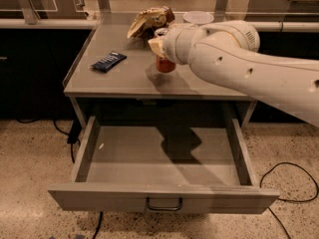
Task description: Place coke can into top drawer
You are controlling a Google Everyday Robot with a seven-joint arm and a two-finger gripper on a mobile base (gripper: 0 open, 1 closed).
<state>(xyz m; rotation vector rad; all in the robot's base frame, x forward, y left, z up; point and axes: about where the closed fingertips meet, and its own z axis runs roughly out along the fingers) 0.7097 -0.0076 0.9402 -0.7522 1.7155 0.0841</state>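
The red coke can point(165, 64) is held upright just above the middle of the grey tabletop point(114, 81); its silver top shows just above my wrist. My gripper point(160, 48) reaches in from the right on a thick white arm and is closed around the can's upper half. One pale finger point(155, 46) shows on the can's left side; the other is hidden behind the arm. The top drawer point(89, 148) is pulled fully open below the tabletop. Its inside is bare, and its loop handle point(164, 204) faces the front.
A brown-and-tan snack bag point(149, 20) lies behind the can. A dark blue flat wrapper point(108, 61) lies on the left of the tabletop. A white round dish point(198, 17) sits at the back. Cables point(291, 183) run over the speckled floor on both sides.
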